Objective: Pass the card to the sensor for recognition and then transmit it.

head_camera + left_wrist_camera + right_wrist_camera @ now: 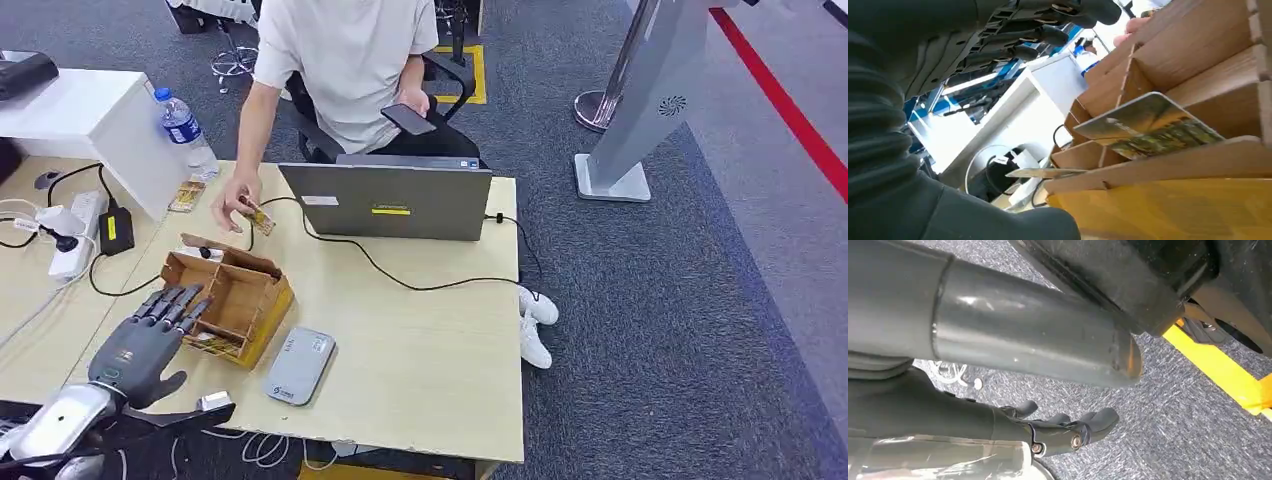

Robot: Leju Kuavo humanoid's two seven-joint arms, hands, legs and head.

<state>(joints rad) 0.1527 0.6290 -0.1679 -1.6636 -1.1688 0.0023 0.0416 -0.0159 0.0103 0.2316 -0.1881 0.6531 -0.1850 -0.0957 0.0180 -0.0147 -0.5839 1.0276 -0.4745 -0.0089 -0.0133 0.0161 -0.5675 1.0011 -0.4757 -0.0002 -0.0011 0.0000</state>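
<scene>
Wood box: a slotted wooden holder sits on the pale table, at about 9 o'clock from the grey sensor pad lying flat just beside it.
Card: a glossy printed card leans tilted in one compartment of the holder, its upper edge standing free above the divider. Another thin card edge pokes out of a lower slot.
Left hand: the left hand hovers over the holder's near end, fingers spread and extended over the slots, holding nothing.
Right hand: the right hand hangs low over grey carpet, fingers loosely curled and apart, nothing in them.
Handling: probably light, thin, stiff and slick. A flat pinch on the two faces near the free upper edge looks the surest hold; the smooth gloss may slide under a weak grip, and the divider walls leave little room for fingers.
Person: someone seated at 12 o'clock, beyond the laptop, holds another small card over the table and a phone in the other hand.
Hazard: a cable runs across the table beyond the sensor pad.
</scene>
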